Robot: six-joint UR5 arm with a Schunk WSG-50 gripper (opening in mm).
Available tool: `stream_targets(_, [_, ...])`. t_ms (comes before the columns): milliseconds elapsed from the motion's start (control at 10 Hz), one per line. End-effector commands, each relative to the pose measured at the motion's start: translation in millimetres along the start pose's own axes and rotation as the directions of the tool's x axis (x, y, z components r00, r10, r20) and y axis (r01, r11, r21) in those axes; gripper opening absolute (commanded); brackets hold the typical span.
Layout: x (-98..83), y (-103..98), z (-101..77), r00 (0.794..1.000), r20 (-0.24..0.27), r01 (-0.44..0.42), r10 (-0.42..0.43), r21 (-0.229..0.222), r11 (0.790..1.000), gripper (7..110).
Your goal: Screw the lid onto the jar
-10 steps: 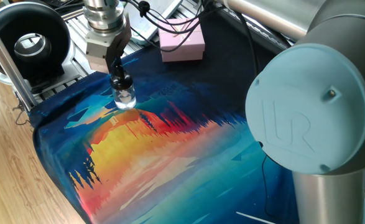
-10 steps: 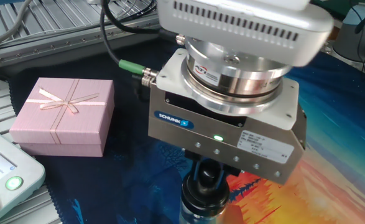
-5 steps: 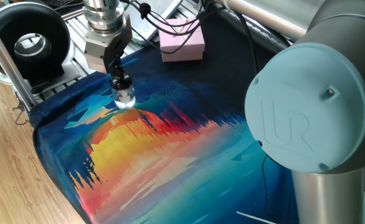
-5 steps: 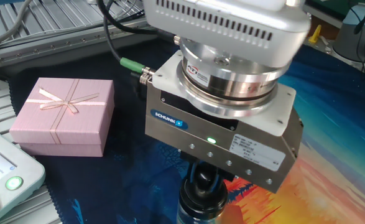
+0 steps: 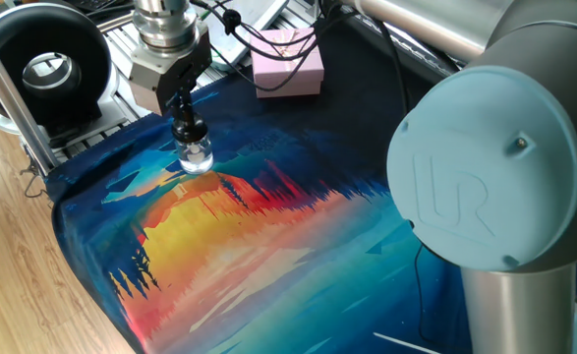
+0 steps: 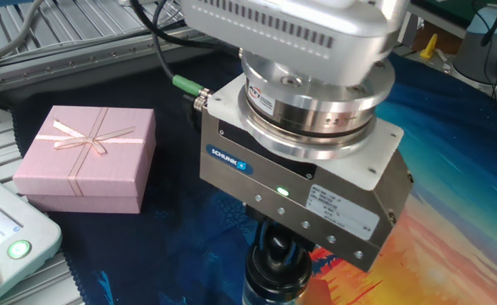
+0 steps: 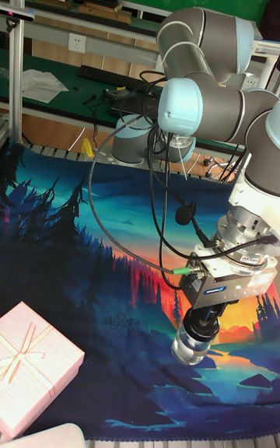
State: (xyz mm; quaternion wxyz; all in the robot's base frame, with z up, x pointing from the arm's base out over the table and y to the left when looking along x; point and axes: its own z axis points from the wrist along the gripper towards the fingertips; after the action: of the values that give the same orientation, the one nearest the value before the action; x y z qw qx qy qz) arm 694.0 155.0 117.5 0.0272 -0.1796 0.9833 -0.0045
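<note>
The small clear glass jar (image 5: 197, 156) (image 7: 189, 350) stands upright on the colourful mat. The black lid (image 5: 190, 131) (image 6: 275, 269) (image 7: 201, 326) sits on its neck. My gripper (image 5: 188, 126) (image 6: 278, 258) (image 7: 204, 320) points straight down over the jar and is shut on the lid. In the other fixed view the picture's bottom edge cuts off the jar; only the lid and the jar's top show under the gripper body.
A pink gift box (image 5: 288, 66) (image 6: 88, 158) (image 7: 35, 365) sits behind the jar on the dark cloth. A black round device (image 5: 44, 64) stands at the table's far left corner. Cables (image 7: 148, 207) hang from the wrist. The arm's large blue-capped joint (image 5: 485, 187) fills the right foreground.
The gripper body has turned about its vertical axis while shut on the lid. The jar has stayed in place.
</note>
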Motion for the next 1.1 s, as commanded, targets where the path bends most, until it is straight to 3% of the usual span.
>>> stream_targets(0, [-2.2,-5.2,-0.1,0.997,0.013,-0.07,0.07,0.006,0.998,22])
stream_targets(500, [4.0,-7.1,-2.8,0.993,-0.018,-0.119,0.12,0.043,0.992,22])
stream_targets(600, [5.5,-6.8,-2.3,0.993,-0.027,-0.117,0.119,0.047,0.992,44])
stream_targets(1000, [6.9,-5.7,1.7,0.993,-0.042,-0.104,0.106,0.042,0.994,44])
